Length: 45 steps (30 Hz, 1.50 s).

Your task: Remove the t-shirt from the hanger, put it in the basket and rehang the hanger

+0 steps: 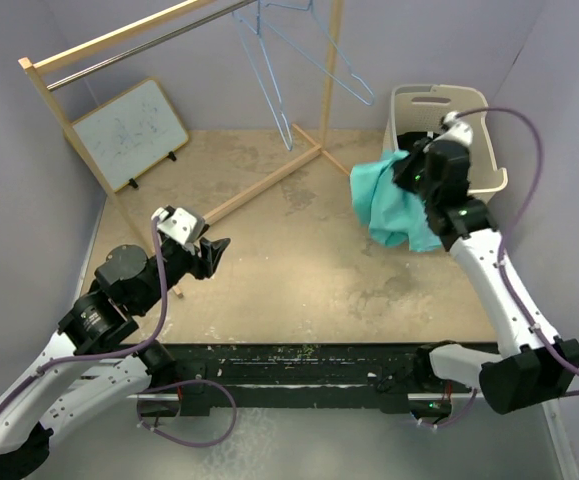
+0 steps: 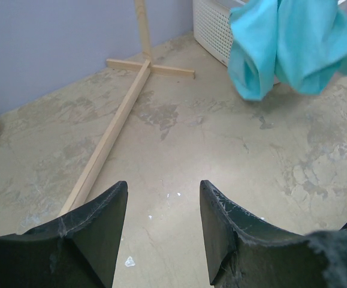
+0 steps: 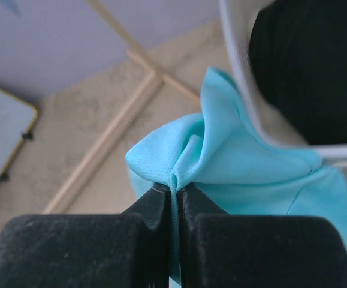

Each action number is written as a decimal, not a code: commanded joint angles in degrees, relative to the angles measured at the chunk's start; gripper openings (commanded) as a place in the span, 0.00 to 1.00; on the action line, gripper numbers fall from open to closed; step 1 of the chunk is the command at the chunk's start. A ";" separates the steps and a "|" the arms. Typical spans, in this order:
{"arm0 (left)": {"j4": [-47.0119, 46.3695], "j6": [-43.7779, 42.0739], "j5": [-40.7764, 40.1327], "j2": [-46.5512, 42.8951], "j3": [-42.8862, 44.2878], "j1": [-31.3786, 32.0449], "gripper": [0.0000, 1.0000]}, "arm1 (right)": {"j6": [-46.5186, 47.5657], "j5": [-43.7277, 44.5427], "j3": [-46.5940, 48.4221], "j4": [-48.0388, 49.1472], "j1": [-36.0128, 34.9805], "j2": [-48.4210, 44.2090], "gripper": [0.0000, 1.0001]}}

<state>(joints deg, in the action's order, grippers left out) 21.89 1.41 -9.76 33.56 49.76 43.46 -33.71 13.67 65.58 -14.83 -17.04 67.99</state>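
The right gripper (image 3: 174, 198) is clenching a bunched fold of the teal t-shirt (image 3: 227, 162), holding it in the air just outside the left wall of the white basket (image 1: 469, 95). The rest of the cloth is hanging down toward the desk (image 1: 299, 270) beside that wall, and whether it is touching the rim cannot be told. Inside the basket, dark black fabric (image 3: 308, 66) is lying and filling most of the visible hollow; no teal cloth is lying in it. The wire hanger (image 1: 272, 105) is hanging bare, well to the left of the basket and farther back. The left gripper (image 2: 163, 222) is hovering released, jaws partly apart and grasping nothing, well left of the basket and nearer the arm bases.
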 commanded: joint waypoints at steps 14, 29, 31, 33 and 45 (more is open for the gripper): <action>-2.57 0.17 -0.13 -1.45 0.07 -0.40 0.55 | -0.40 -14.54 49.04 -3.58 25.81 25.56 0.00; -2.49 0.37 0.52 -0.18 0.05 -0.48 0.55 | 0.83 -8.02 37.44 2.22 28.98 32.20 0.00; -2.46 0.35 0.44 -0.12 -0.01 -0.48 0.55 | 0.19 -5.36 37.73 0.90 29.47 31.90 0.00; -2.37 0.39 0.16 -0.08 -0.04 -0.46 0.55 | -0.60 -6.46 35.57 3.33 31.06 29.67 0.00; -2.50 0.35 0.34 0.29 -0.02 -0.50 0.56 | -1.02 -8.11 47.33 1.04 34.68 25.44 0.00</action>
<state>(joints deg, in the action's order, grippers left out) 21.91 1.43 -9.63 34.06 49.74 43.13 -33.91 6.83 109.06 -17.45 16.75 98.35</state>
